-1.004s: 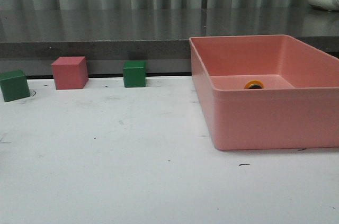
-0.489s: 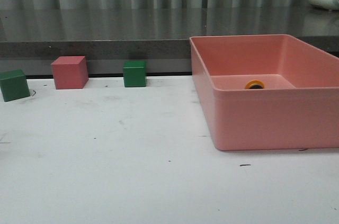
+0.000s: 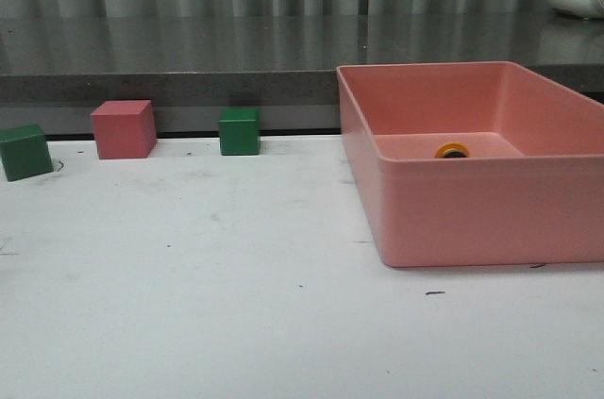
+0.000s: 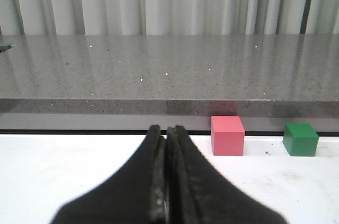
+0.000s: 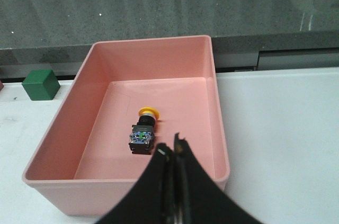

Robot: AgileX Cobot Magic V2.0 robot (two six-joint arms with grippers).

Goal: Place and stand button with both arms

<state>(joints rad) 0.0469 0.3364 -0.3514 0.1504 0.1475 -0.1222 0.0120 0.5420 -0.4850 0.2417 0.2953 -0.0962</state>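
Note:
The button (image 5: 144, 131) lies on its side on the floor of the pink bin (image 5: 159, 54), yellow cap toward the far wall, black base with bluish bottom toward me. In the front view only its yellow cap (image 3: 453, 150) shows above the bin's front wall (image 3: 491, 215). My right gripper (image 5: 172, 147) is shut and empty, high in front of the bin, just right of the button. My left gripper (image 4: 165, 130) is shut and empty, high over the white table, facing the pink cube (image 4: 228, 135). Neither arm shows in the front view.
A pink cube (image 3: 124, 128) and two green cubes (image 3: 240, 131) (image 3: 25, 151) stand along the table's back edge. A grey ledge (image 3: 189, 64) runs behind them. The white table (image 3: 208, 286) stretches left of the bin.

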